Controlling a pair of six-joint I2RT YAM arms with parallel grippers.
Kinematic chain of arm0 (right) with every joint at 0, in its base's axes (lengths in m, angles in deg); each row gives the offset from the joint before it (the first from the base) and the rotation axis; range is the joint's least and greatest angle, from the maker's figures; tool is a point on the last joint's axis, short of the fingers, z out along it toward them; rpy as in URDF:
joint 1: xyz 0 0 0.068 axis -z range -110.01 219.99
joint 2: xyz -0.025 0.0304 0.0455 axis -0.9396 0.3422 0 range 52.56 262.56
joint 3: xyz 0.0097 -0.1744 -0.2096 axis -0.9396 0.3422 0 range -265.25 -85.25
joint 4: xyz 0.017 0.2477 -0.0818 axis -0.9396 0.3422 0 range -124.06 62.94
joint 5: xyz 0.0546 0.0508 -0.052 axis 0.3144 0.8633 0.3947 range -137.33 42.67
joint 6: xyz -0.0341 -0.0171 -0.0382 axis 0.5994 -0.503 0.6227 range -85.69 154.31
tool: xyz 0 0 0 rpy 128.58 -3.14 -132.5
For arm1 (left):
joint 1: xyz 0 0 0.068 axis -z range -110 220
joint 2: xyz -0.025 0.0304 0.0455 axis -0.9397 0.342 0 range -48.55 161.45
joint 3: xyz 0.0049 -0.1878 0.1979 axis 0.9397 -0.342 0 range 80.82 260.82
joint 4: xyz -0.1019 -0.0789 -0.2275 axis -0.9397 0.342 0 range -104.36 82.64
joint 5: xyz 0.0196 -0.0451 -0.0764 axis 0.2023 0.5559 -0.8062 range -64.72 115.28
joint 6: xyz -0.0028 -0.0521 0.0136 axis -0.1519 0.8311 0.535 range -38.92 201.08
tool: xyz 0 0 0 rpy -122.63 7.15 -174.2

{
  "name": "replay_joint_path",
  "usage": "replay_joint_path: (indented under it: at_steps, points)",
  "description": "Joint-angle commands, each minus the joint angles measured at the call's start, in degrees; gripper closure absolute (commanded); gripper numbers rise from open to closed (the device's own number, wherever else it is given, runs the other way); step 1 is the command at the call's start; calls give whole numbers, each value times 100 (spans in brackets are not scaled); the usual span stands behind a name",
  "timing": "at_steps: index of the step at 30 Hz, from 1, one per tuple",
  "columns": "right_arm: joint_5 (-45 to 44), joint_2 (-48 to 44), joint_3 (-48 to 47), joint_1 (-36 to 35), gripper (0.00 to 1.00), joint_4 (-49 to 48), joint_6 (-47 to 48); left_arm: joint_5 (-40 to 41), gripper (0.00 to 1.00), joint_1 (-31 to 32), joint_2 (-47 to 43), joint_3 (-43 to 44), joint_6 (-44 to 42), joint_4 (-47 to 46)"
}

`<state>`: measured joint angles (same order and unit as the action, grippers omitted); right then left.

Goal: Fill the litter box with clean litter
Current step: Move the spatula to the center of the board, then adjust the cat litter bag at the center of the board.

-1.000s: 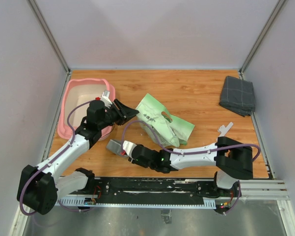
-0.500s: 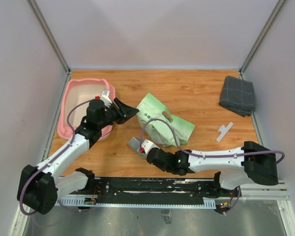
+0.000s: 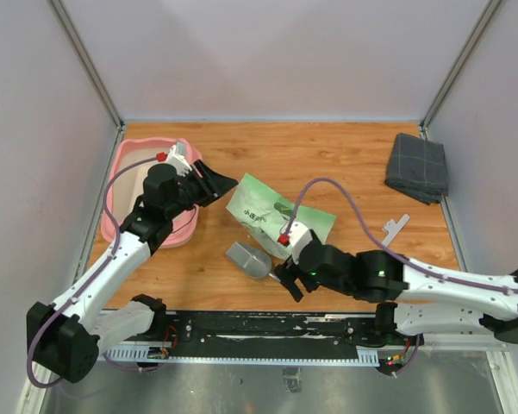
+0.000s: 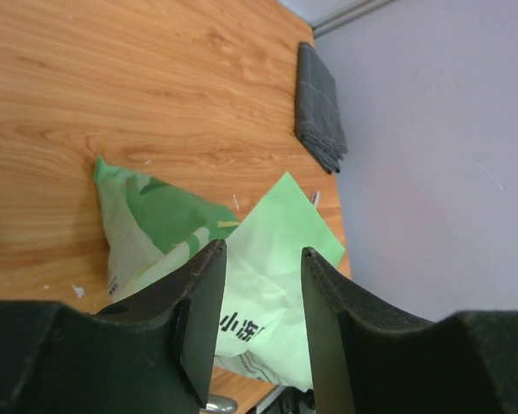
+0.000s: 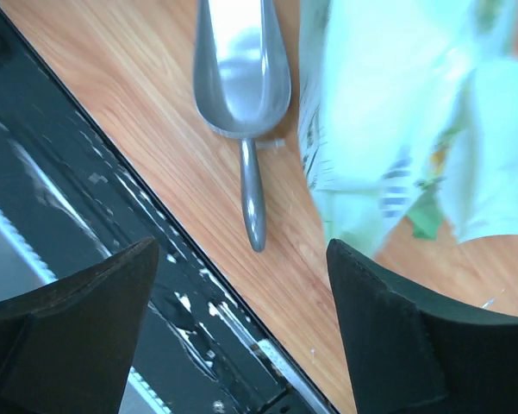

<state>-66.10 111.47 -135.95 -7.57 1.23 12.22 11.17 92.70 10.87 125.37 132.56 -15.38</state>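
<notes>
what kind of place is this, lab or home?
Most likely a lab test cell, not a home: plain walls enclose a wooden tabletop, two robot arms sit on a rail at its near edge, and the litter box, bag and scoop look staged.

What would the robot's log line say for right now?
left tool: part open, empty | right tool: open above scoop | scoop: empty on table | litter box: no litter seen

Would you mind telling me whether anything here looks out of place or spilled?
The light green printed plastic bag stands upright on the wooden tabletop, and the grey metal scoop lies empty beside it, with the right gripper open at its handle. A few pale specks dot the wood by the bag.
</notes>
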Motion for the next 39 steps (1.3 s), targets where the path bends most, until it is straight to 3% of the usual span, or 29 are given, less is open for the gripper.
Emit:
replay_joint_path:
  at_steps: [1,5,9,15,18,21,24,30,36,39]
  points:
    - [-317,-709,-703,78,22,707,220,535,55,25,-365,305,-839,984]
    - [-634,-844,-1325,143,35,986,436,502,54,24,-627,229,-1008,1315]
    - [-896,-650,-1580,289,46,1053,508,-94,54,23,-815,-45,-966,1396]
    - [682,-211,-1475,1356,48,471,630,-495,56,24,-1071,-645,-743,1100]
    - [1388,-49,-1295,1841,44,36,607,-548,58,24,-1065,-883,-617,886]
    - [1838,106,-1043,2117,26,-368,506,-620,61,29,-971,-1152,-448,566]
    - [1834,380,-984,2163,18,-516,511,-676,64,20,-802,-1237,-408,422]
    - [1928,1015,-1020,2172,18,-663,600,-556,67,24,-652,-1343,-287,108]
    - [1311,1467,-1168,2164,21,-609,1009,-466,68,29,-402,-1332,-204,-141]
    - [1090,1568,-1337,2166,16,-239,1018,-506,69,24,-263,-1348,-158,-257]
